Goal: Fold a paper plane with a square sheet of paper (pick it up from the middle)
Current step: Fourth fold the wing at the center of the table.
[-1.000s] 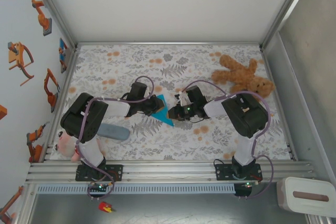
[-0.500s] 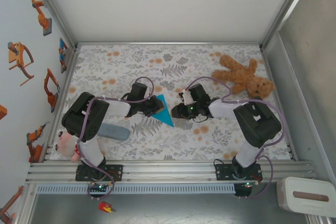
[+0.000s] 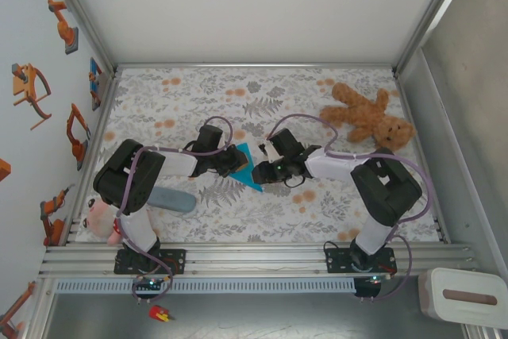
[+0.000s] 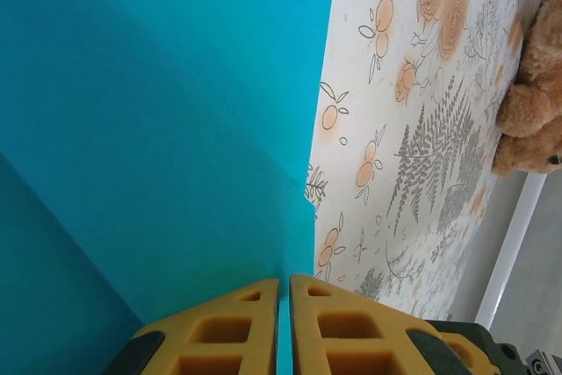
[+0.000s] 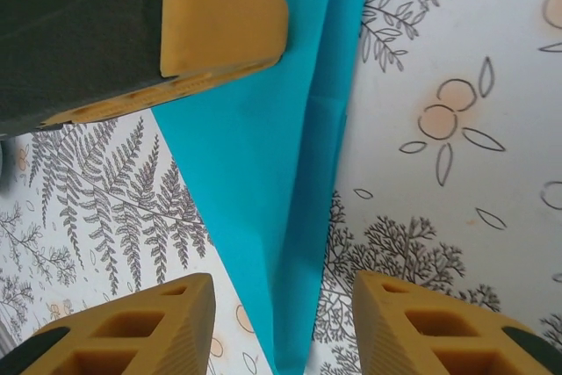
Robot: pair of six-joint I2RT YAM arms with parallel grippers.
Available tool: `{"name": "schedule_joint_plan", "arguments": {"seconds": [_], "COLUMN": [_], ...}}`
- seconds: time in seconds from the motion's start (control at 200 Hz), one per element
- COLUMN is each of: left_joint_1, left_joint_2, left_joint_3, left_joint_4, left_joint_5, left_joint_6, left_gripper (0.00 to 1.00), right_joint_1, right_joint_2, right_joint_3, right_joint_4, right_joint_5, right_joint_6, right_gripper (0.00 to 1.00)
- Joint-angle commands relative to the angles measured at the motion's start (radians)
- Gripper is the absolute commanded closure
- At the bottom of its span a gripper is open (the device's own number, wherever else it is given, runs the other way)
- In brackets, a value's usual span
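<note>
Two grippers meet at the middle of the top view. The left gripper (image 4: 284,285) is pinched tight on the paper plane (image 4: 158,111); its yellow fingers (image 4: 219,331) clamp a thin blue edge at the bottom centre of the left wrist view. The right gripper (image 5: 283,292) has its jaws apart and holds nothing. Its fingertips sit at the lower left and lower right of the right wrist view, and the plane's pointed end runs down between them, clear of both.

The plane is light, thin and limp, so it will likely sag away from a single pinch, slide easily on the floral table cover (image 5: 457,85) and take a stray crease if squeezed across a flat panel. The layered spine near the middle looks the stiffest place to take hold; the tip is the most fragile.

It is turquoise blue, a narrow dart with a long crease down its length, overlapping layers and a small step in one edge. It lies between the two grippers over the cover. Whether its tip rests on the cloth or hangs just above, I cannot tell. The teddy bear (image 3: 367,115) lies well apart, at the upper right of the top view.
</note>
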Motion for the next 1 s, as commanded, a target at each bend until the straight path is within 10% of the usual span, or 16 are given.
{"name": "schedule_joint_plan", "arguments": {"seconds": [0.0, 0.997], "left_joint_1": [0.003, 0.003], "left_joint_2": [0.018, 0.040], "left_joint_3": [0.023, 0.053], "left_joint_4": [-0.030, -0.033], "left_joint_5": [0.006, 0.036], "left_joint_6": [-0.005, 0.003], "left_gripper": [0.89, 0.86], "right_joint_1": [0.010, 0.014], "right_joint_2": [0.037, 0.121], "right_joint_3": [0.027, -0.002], "right_joint_4": [-0.038, -0.069], "right_joint_5": [0.019, 0.043], "right_joint_6": [-0.028, -0.043], "right_gripper": [0.57, 0.79]}}
